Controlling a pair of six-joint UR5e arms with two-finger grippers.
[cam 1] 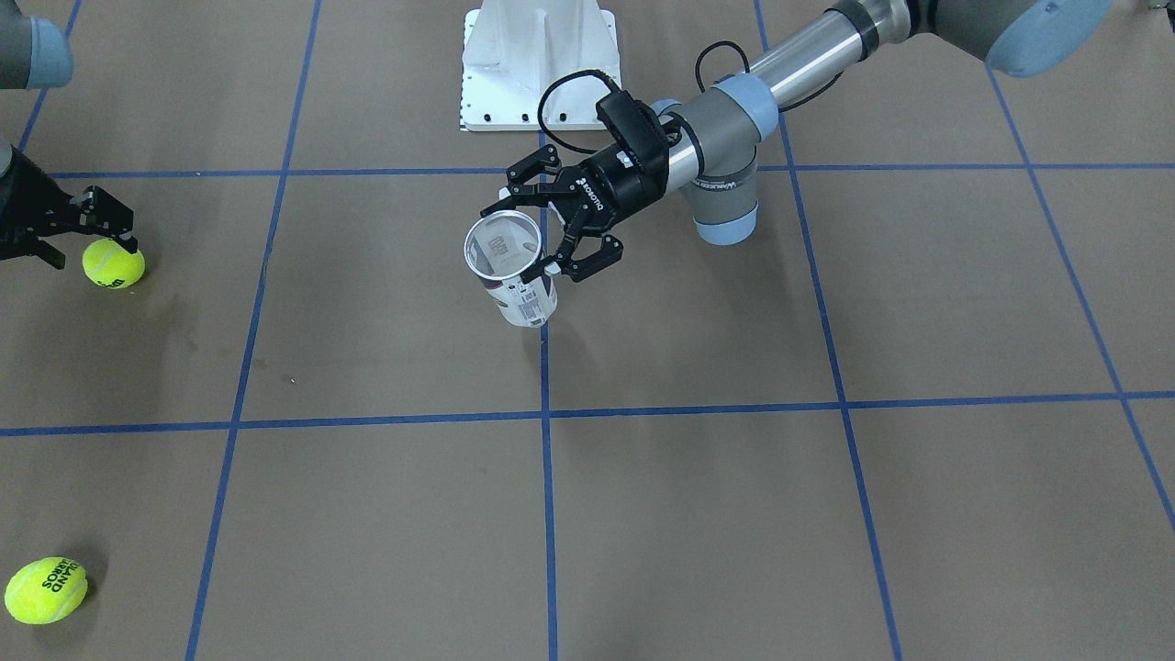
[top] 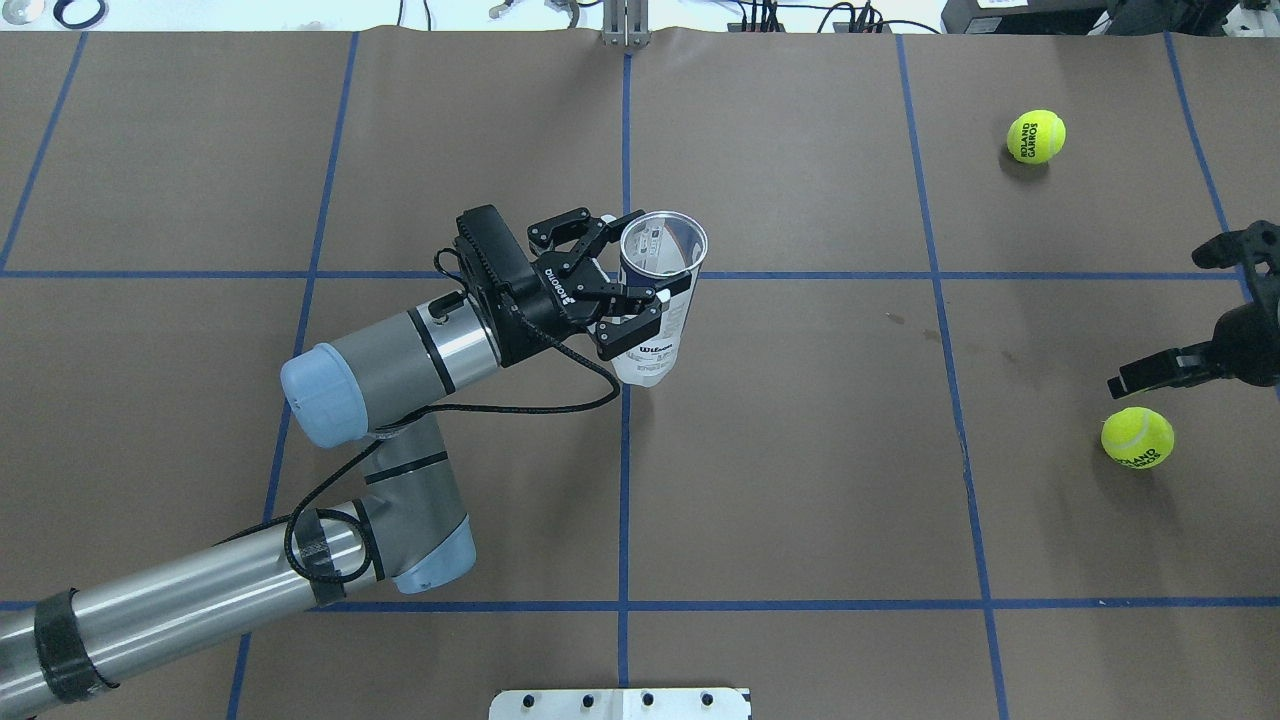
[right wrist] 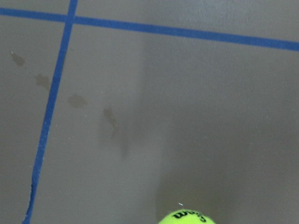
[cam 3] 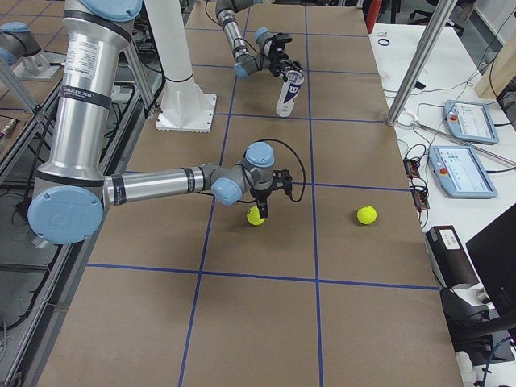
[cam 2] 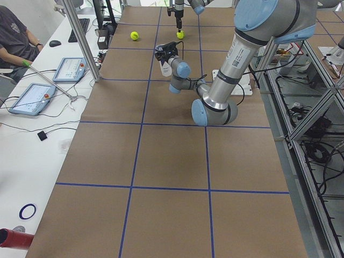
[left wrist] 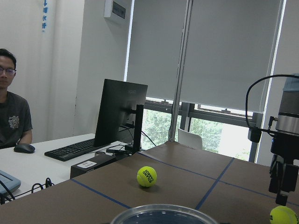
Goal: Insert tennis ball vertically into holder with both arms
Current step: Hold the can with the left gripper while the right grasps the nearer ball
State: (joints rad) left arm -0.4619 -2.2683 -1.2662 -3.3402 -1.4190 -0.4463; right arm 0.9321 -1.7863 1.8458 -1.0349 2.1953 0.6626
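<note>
The holder (top: 655, 335), a clear tube with a white and navy label, hangs upright over the table's centre line with its open mouth up. My left gripper (top: 645, 265) is shut on it just below the rim. A tennis ball (top: 1137, 437) lies on the table at the right. My right gripper (top: 1165, 320) points down beside that ball with its jaws open; one fingertip is just next to the ball, which is not between the fingers. In the right wrist view the ball (right wrist: 187, 218) shows only at the bottom edge. A second tennis ball (top: 1036, 136) lies farther out.
The white pedestal base (cam 1: 539, 64) stands at the robot's side of the table. A seated person (cam 2: 11, 37), tablets (cam 2: 32, 98) and a keyboard are on the bench beyond the table's far edge. Blue tape lines grid the brown table.
</note>
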